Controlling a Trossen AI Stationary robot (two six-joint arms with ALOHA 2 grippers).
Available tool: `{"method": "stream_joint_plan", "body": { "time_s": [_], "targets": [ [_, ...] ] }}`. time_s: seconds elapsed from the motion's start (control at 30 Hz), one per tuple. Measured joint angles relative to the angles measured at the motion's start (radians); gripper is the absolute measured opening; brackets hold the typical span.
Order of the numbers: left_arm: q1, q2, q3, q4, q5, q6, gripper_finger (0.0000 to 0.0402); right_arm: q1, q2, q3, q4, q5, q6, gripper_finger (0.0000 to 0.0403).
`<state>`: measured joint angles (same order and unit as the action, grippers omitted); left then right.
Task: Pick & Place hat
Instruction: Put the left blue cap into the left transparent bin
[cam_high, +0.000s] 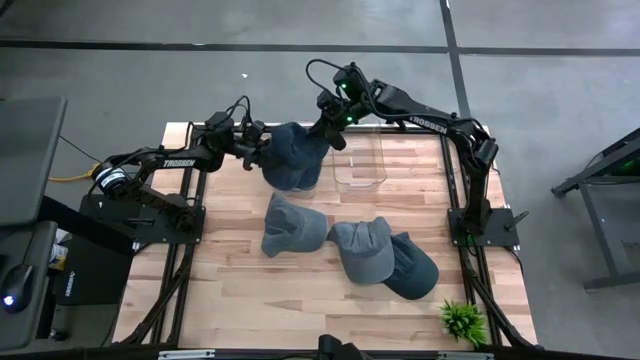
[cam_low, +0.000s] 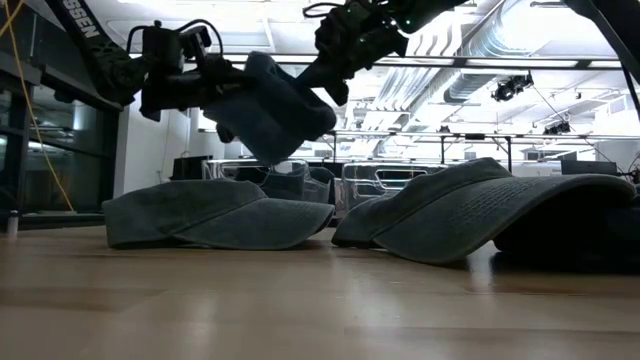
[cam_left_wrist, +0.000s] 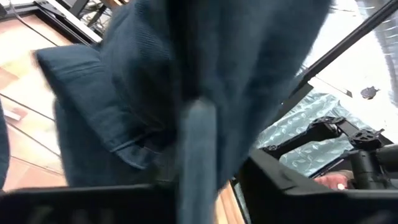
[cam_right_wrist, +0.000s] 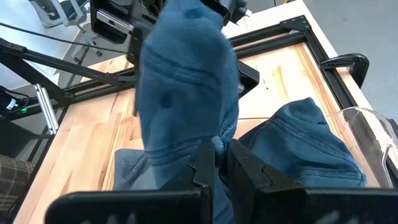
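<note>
Wooden bench carried three blue caps lying near its middle and a clear tub near its far edge. Above that edge a fourth cap hung between both arms: right gripper pinched shut on its fabric, left gripper partly open against it.

From overhead I see a dark blue hat held up between both arms near the far edge of the wooden table, the left gripper at its left side and the right gripper at its right, just beside a clear plastic bin. Three more caps lie flat mid-table: one left of centre, one overlapping another toward the right. A small green plant sits at the near right corner.
</note>
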<state>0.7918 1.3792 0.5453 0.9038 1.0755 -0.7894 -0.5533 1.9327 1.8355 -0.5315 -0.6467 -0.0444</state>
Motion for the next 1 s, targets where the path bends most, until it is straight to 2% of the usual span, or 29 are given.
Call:
{"method": "stream_joint_plan", "body": {
  "time_s": [0.2,0.37,0.53,0.73,1.0],
  "targets": [
    [0.005,0.0,0.004,0.011,0.016,-0.003,0.0239,0.0,0.0,0.0,-0.006,0.021,0.0,0.0016],
    [0.073,-0.005,0.039,0.012,0.09,-0.099,0.0296,0.0,0.0,0.0,-0.011,0.027,0.0,0.0016],
    [0.173,-0.006,0.067,0.013,0.172,-0.167,0.0307,0.0,0.0,0.0,-0.014,0.027,0.0,0.0016],
    [0.297,-0.047,0.068,0.012,0.199,-0.196,0.0308,0.0,0.0,0.0,-0.071,0.036,-0.006,0.0016],
    [0.342,-0.102,0.068,0.012,0.201,-0.203,0.0308,0.0,-0.013,0.008,-0.13,0.058,0.001,0.0016]
  ]
}}
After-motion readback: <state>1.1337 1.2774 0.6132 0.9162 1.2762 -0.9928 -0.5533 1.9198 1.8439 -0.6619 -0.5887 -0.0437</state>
